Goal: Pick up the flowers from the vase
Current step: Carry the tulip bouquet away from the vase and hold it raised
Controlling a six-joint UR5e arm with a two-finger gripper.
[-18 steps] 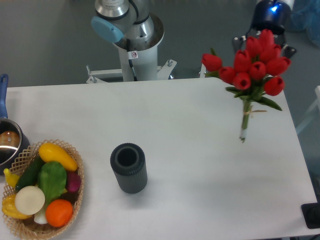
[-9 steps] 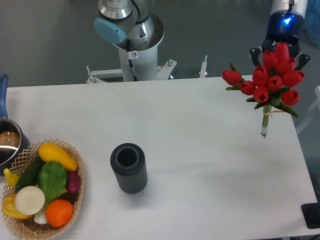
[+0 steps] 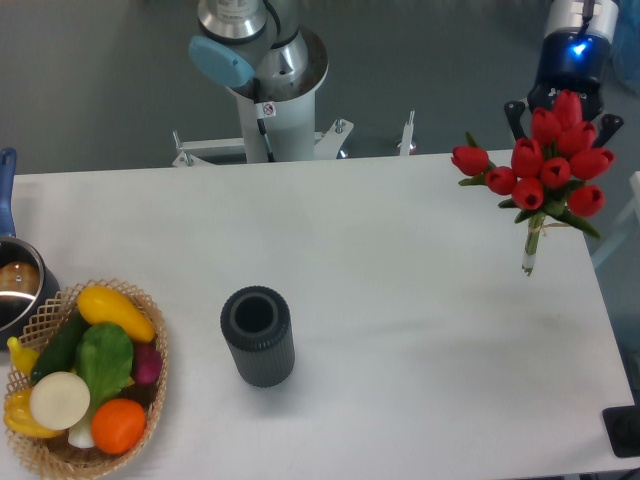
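The gripper [image 3: 563,112] hangs clamped on the flowers [image 3: 545,170], the 1 bunch directly beneath it with stems pointing straight down, clear of the surface [image 3: 400,300]; the vase [image 3: 257,335] stands well apart, down-left of the gripper

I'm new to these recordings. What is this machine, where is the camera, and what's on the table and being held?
One fixed camera looks down at a white table. The grey column with a blue cap behind it is the base of the robot arm. The arm's end, with a blue light, appears top right; its two-finger gripper is partly hidden by the flowers, a bunch of red tulips that seems to hang from it, stems above the table. The dark ribbed vase stands empty mid-table. At the left are a basket of vegetables and a metal pot with a blue handle.
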